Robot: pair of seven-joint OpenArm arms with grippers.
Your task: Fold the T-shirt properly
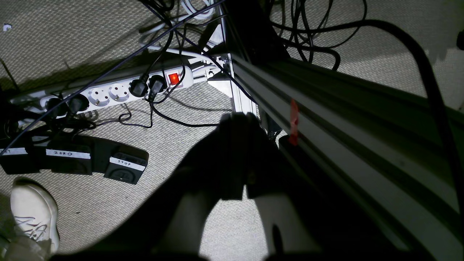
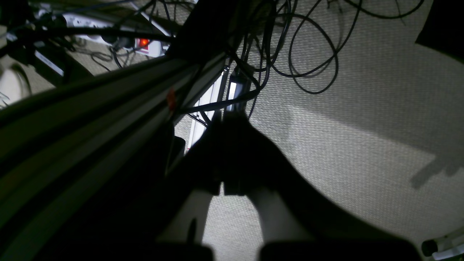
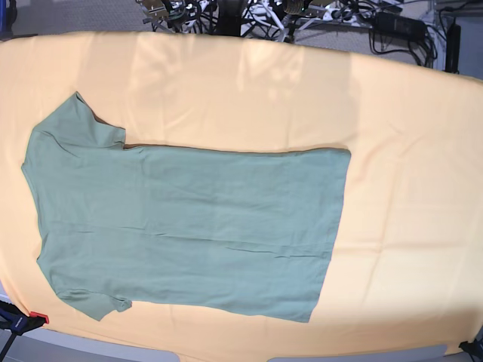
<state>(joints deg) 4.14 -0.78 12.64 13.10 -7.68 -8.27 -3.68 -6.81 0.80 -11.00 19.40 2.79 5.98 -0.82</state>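
Note:
The sage-green T-shirt [image 3: 189,226] lies spread flat on the orange-yellow cloth [image 3: 407,151] in the base view. Its sleeves are at the left and its hem at the right. Neither arm shows in the base view. My left gripper [image 1: 237,119] hangs below the table edge and points at the carpet floor; its dark fingers are together and hold nothing. My right gripper [image 2: 232,117] hangs the same way beside the table frame, fingers together and empty. The shirt does not show in either wrist view.
An aluminium frame rail [image 1: 344,119] runs beside both grippers, also in the right wrist view [image 2: 90,108]. On the floor lie a white power strip [image 1: 108,92], black foot pedals [image 1: 69,159], loose cables [image 2: 308,54] and a person's white shoe [image 1: 32,214]. A clamp [image 3: 23,320] grips the cloth's front left corner.

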